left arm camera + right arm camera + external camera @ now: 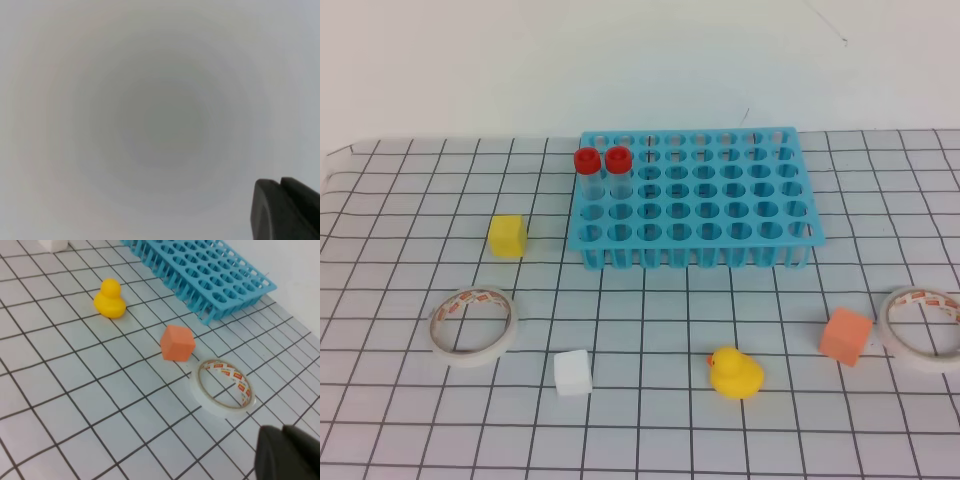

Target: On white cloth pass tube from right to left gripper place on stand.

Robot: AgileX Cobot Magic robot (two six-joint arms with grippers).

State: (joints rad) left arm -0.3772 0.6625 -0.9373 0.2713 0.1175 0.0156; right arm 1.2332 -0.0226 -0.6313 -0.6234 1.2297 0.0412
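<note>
- Exterior high view: both tubes [587, 170] stand in the stand's [720, 215] back-left corner holes; duck, cubes and tape rolls on the cloth [650, 320] in front.
- Left tool [287, 210] closed, empty.
- Right tool [290, 452] closed, empty, near tape [224, 386].

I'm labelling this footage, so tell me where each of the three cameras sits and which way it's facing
Exterior high: above the front, looking down on the white cloth and stand; no robot parts show.
Left wrist: faces a blank pale surface; only the shut left gripper shows.
Right wrist: low at the right, looking across the cloth; right gripper at the bottom edge.
Shared: duck, orange cube, stand.
</note>
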